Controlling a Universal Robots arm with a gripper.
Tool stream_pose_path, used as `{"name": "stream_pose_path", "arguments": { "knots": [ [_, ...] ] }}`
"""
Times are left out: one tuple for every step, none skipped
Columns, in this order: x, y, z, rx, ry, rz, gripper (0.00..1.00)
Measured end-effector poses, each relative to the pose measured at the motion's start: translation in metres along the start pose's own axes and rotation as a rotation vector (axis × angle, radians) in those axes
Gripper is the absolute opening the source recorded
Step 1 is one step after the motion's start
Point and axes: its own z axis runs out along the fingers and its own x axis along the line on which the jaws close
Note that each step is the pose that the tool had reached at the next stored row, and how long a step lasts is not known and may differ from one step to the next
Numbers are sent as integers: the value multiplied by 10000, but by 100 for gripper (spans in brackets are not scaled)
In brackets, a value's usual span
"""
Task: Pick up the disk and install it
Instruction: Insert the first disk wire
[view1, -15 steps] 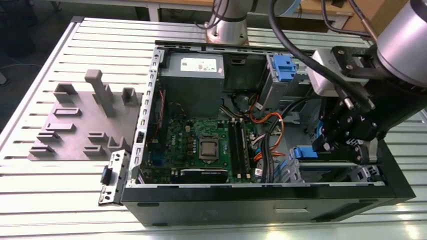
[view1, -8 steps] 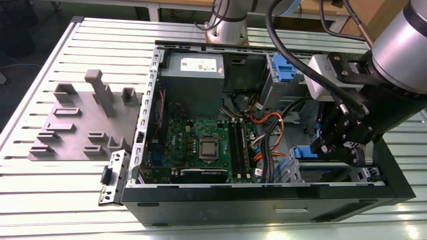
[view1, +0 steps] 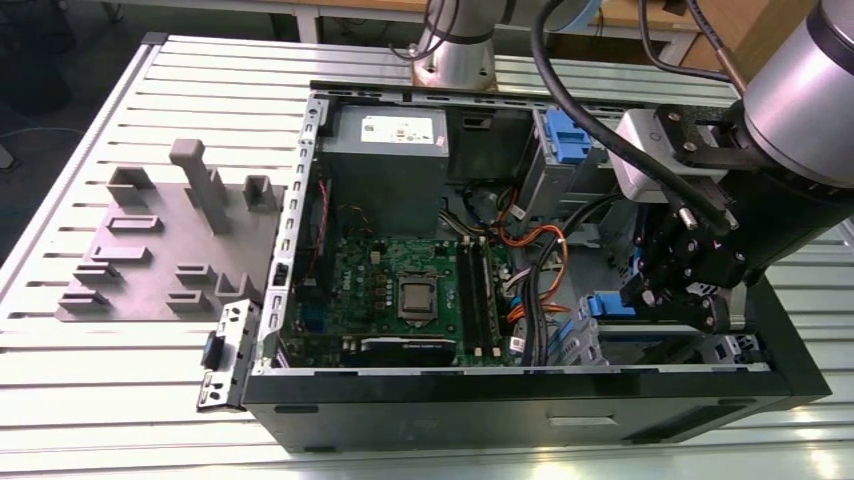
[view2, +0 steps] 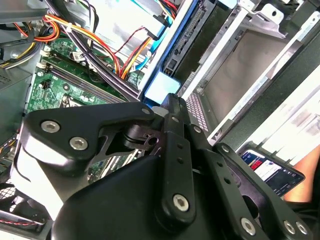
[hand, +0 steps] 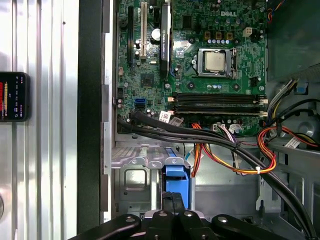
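Note:
The disk (view1: 607, 303) stands on edge in the drive bay at the front corner of the open computer case (view1: 534, 400), on the exterior view's right. Its blue end (hand: 176, 177) pokes up out of the silver bay. In the second wrist view I see that end as a pale blue tab (view2: 161, 86) with a blue rail running away from it. My gripper (view1: 638, 298) hangs right over it, with its black fingers (hand: 170, 200) shut together at the blue end. I cannot tell whether they touch it. The disk's silver body is hidden in the bay.
Bundled black, orange and yellow cables (hand: 235, 150) run between the green motherboard (view1: 414, 290) and the bay. A grey power supply box (view1: 387, 150) sits at the case's far end. A grey fixture plate (view1: 160, 250) lies at the exterior view's left. A phone (hand: 14, 96) lies outside the case.

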Motion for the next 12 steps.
{"name": "stream_pose_path", "arguments": {
  "knots": [
    [0,0,0,0,0,0,11],
    [0,0,0,0,-1,0,11],
    [0,0,0,0,0,0,11],
    [0,0,0,0,-1,0,11],
    [0,0,0,0,-1,0,11],
    [0,0,0,-1,-64,0,11],
    [0,0,0,-1,-71,-1,11],
    [0,0,0,-2,-85,0,11],
    [0,0,0,-1,-85,-1,11],
    [0,0,0,-2,-116,-1,11],
    [0,0,0,-2,-149,-1,11],
    [0,0,0,-3,-149,-1,11]
  ]
}}
